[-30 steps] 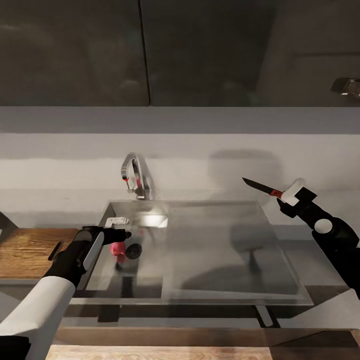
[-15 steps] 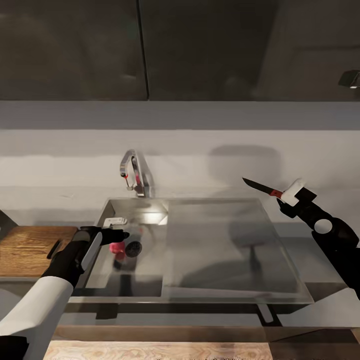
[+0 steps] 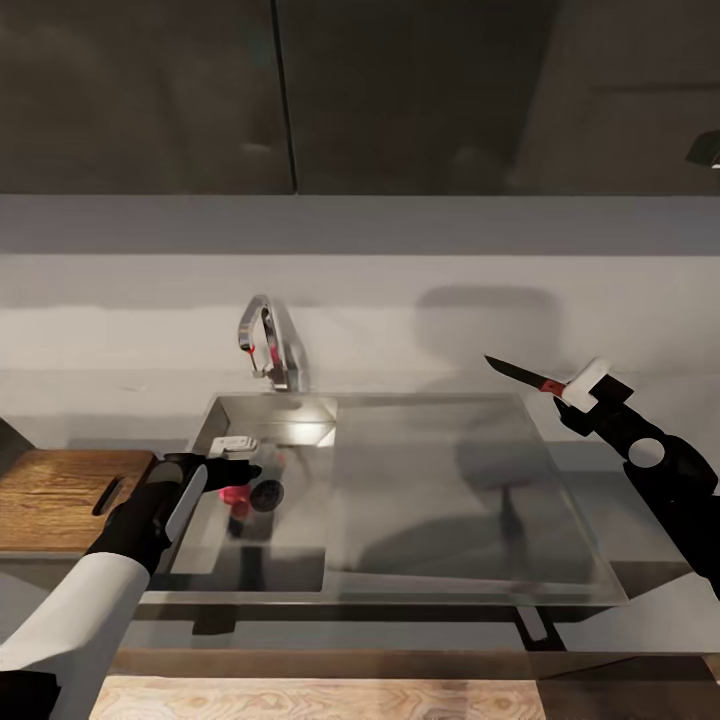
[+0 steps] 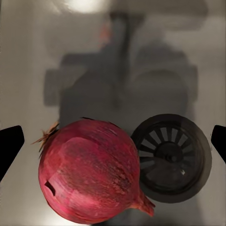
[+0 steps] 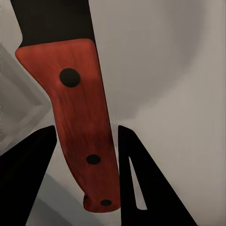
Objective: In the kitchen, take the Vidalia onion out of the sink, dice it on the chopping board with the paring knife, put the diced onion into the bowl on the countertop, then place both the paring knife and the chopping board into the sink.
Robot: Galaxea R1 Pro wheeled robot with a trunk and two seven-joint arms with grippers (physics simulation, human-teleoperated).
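The dark red onion (image 4: 89,176) lies on the floor of the sink (image 3: 420,500), just beside the round dark drain (image 4: 170,157). My left gripper (image 3: 238,457) hangs open above it, and in the left wrist view the gripper (image 4: 113,146) has a fingertip at each side of the onion (image 3: 235,494), not touching it. My right gripper (image 3: 575,392) is shut on the paring knife (image 3: 520,374), held in the air over the sink's right end. Its red-brown riveted handle (image 5: 82,127) sits between the fingers (image 5: 28,179). The chopping board (image 3: 55,490) lies left of the sink. The bowl is out of view.
A chrome tap with a red knob (image 3: 268,350) stands behind the basin. The flat steel drainboard (image 3: 460,480) spreads to the right of the basin. Glossy black upper cabinets (image 3: 400,90) hang above the pale backsplash. Pale grey countertop (image 3: 585,470) continues to the right of the sink.
The head view has shifted a little, so the board and sink sit slightly differently in the picture. My left gripper has sunk slightly toward the onion. The right arm with the knife stays still.
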